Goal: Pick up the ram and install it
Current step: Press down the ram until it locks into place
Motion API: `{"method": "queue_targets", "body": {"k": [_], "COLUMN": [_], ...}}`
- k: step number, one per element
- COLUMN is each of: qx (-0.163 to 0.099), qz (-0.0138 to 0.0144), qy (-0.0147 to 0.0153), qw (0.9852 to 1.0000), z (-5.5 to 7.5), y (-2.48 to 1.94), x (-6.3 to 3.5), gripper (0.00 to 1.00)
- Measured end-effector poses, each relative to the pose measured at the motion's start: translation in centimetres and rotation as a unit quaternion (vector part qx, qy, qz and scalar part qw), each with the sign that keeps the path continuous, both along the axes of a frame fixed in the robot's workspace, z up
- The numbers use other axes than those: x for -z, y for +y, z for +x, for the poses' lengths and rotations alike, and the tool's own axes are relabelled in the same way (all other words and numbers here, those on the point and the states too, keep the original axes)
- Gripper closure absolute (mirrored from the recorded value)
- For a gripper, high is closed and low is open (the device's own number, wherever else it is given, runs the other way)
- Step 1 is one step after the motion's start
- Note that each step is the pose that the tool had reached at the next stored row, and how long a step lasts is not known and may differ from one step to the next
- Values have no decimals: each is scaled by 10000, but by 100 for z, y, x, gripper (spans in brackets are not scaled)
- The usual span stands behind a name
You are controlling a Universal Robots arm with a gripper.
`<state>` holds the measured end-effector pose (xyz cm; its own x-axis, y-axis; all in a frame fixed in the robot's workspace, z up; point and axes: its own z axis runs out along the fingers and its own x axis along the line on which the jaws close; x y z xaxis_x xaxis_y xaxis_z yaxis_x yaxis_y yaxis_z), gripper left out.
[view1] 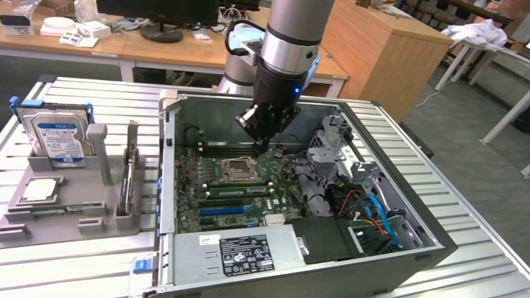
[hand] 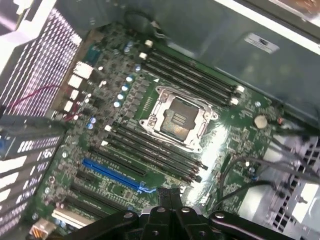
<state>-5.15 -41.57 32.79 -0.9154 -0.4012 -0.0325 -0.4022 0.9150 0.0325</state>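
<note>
The ram (view1: pixel 130 166) stands on its long edge in a slot of a grey holder (view1: pixel 74 214) on the ribbed metal worktop (view1: pixel 74 261), towards the exterior view's left. It is seen nearly edge-on there, so its chips cannot be made out. It sits outside the computer case (view1: pixel 398 261), at the front of the holder, and nothing touches it. In the same holder, behind the ram, a silver-and-blue hard drive (view1: pixel 56 138) stands upright, and a square silver processor (view1: pixel 41 189) lies flat in front of it.

The pincer (view1: pixel 262 148) is well apart from the ram, over on the other side of the case's left wall. It hangs inside the open case on the end of the arm (view1: pixel 286 56), pointing down at the motherboard (view1: pixel 217 214). Its tips are closed together with nothing between them. In the exterior view they are low over the long black memory slots (view1: pixel 223 149) at the far side of the processor socket (view1: pixel 240 167).

From the wrist view the closed fingers (hand: pixel 170 200) point down over the board, with the open socket (hand: pixel 177 117) ahead of them. A set of dark memory slots (hand: pixel 192 75) lies on one side of the socket and another set (hand: pixel 150 150) on the other. A blue expansion slot (hand: pixel 112 175) runs alongside the nearer set. In the exterior view the power supply (view1: pixel 240 251) fills the near corner of the case, and blue and orange cables (view1: pixel 381 223) curl by the drive cage.
</note>
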Motion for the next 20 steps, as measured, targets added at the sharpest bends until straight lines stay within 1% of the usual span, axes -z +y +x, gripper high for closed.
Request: {"method": "queue_targets", "body": {"k": [3, 5, 7, 9, 10, 13, 19, 20], "qx": [269, 455, 634, 814, 903, 1180, 1651, 1681], "qz": [0, 0, 0, 0, 0, 0, 0, 0], "qy": [0, 0, 0, 0, 0, 0, 0, 0], "qw": [9996, 9990, 9980, 9967, 9959, 9930, 9863, 9858], "z": [0, 0, 0, 0, 0, 0, 0, 0], "y": [0, 0, 0, 0, 0, 0, 0, 0], "x": [1, 2, 3, 4, 4, 5, 6, 7], "gripper": [89, 89, 89, 89, 89, 89, 89, 89]}}
